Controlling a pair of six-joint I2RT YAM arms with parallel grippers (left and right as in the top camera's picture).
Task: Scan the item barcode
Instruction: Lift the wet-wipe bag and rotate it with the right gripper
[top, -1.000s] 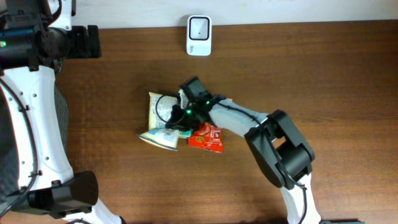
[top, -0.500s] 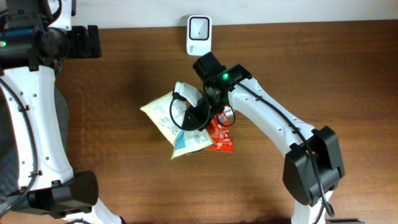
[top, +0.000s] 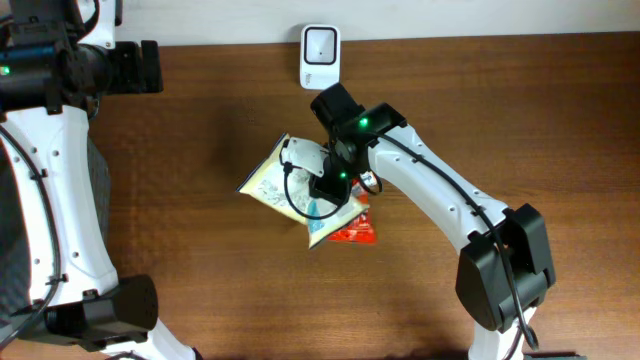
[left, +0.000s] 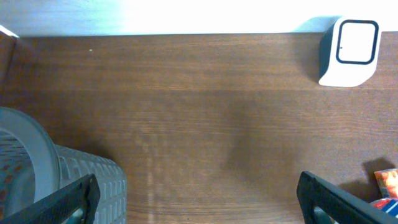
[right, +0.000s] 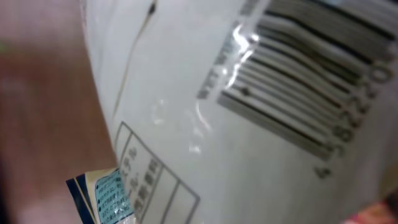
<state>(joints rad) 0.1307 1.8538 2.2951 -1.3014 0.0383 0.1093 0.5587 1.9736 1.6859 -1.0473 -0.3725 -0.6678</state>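
Observation:
The item, a pale yellow and white snack packet (top: 272, 180), hangs tilted above the table, pinched at its right edge by my right gripper (top: 333, 186), which is shut on it. In the right wrist view the packet's white back (right: 205, 112) fills the frame and its barcode (right: 298, 81) shows at the upper right; the fingers themselves are hidden. The white scanner (top: 320, 57) stands at the table's far edge, just beyond the packet, and shows again in the left wrist view (left: 349, 50). My left gripper (left: 199, 199) stays wide open at the far left with nothing between its fingers.
A red packet (top: 352, 232) lies on the table under the held item; its corner also shows in the left wrist view (left: 387, 183). A grey ribbed basket (left: 87, 180) stands below the left gripper at the table's left side. The left arm (top: 60, 70) occupies the far-left corner.
My right arm has lifted the pale packet off the pile and swung it up toward the scanner, turning it as it went. The red packet stayed down. The left arm has not moved.

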